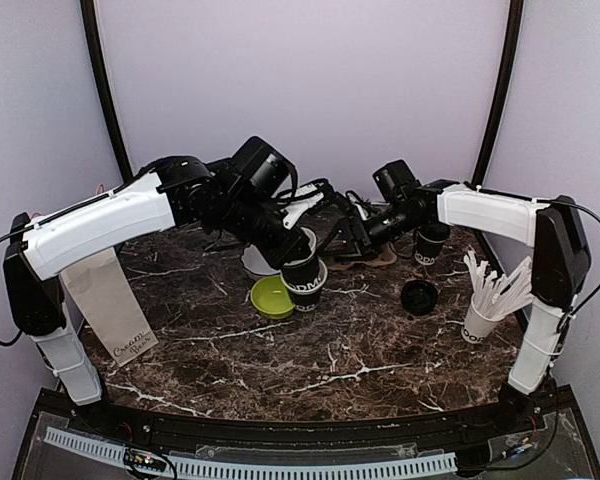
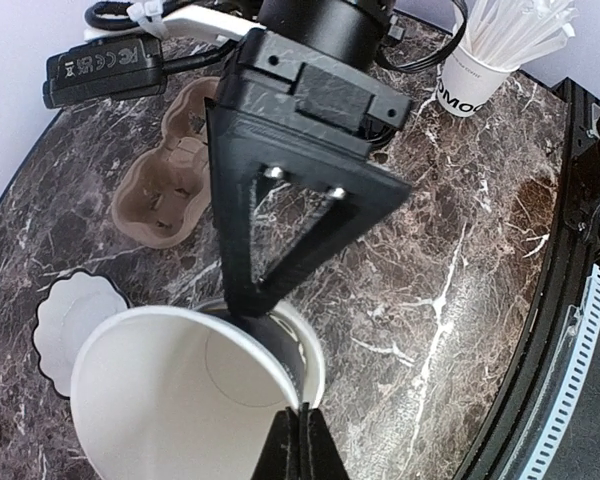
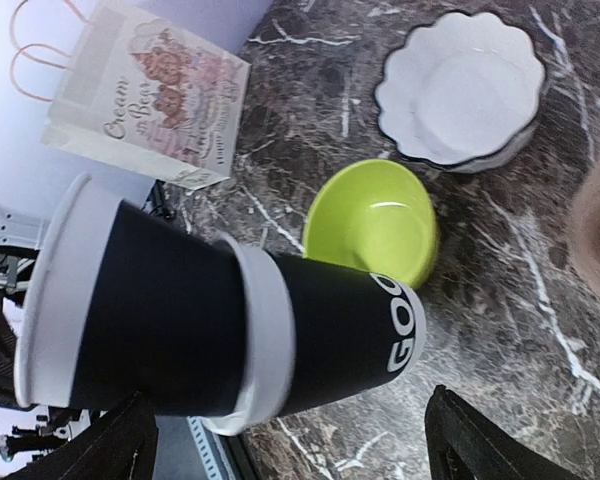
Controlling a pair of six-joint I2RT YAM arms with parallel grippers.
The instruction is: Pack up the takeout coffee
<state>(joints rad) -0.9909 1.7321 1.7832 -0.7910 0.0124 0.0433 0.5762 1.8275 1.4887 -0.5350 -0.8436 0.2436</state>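
The left claw (image 2: 300, 432) is pinched shut on the rim of a lidless cup (image 2: 170, 390) nested in another. The right claw (image 3: 292, 410) gapes wide beside them. The takeout coffee (image 1: 430, 244) stands on the worktop (image 1: 310, 360) behind the right arm (image 1: 485, 212).

Green bowl (image 1: 272, 297) crowds the stacked cups (image 1: 306, 285); near tabletop (image 1: 330, 362) lies open

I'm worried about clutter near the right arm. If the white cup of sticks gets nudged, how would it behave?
The white cup looks like thin paper, so probably light and easy to slide on the marble table. Its sticks fan out above the rim, so it seems top-heavy and apt to tip, spilling them.
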